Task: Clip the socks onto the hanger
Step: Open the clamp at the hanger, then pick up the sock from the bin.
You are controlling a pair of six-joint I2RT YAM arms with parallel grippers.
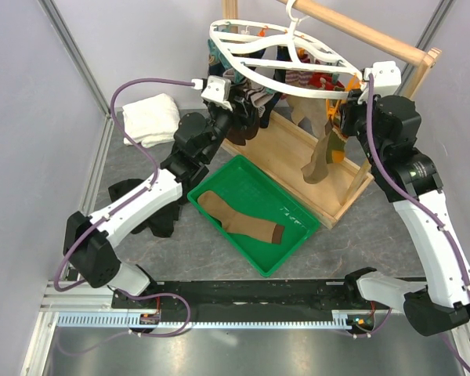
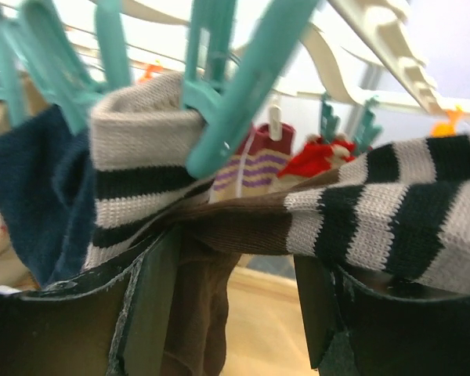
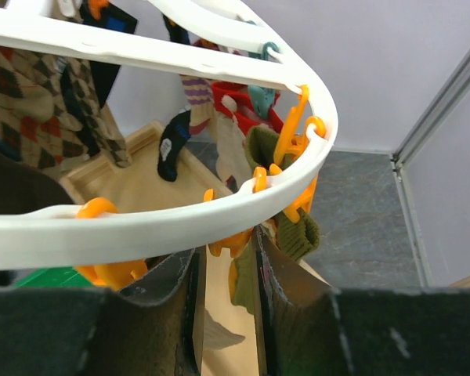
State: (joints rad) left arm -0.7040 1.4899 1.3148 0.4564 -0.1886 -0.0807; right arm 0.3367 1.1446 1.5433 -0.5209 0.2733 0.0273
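The right claw [image 3: 225, 262], narrowed, pinches an orange clip [image 3: 236, 276] under the right rim of the hanger [image 3: 219, 215], just beside an olive sock [image 3: 298, 231]. Its arm rises steeply, elbow bent. The left claw [image 2: 235, 247] stands wide around a brown sock [image 2: 204, 313] at the left rim, arm stretched upward. A tan sock [image 1: 243, 215] lies in the green tray [image 1: 254, 184].
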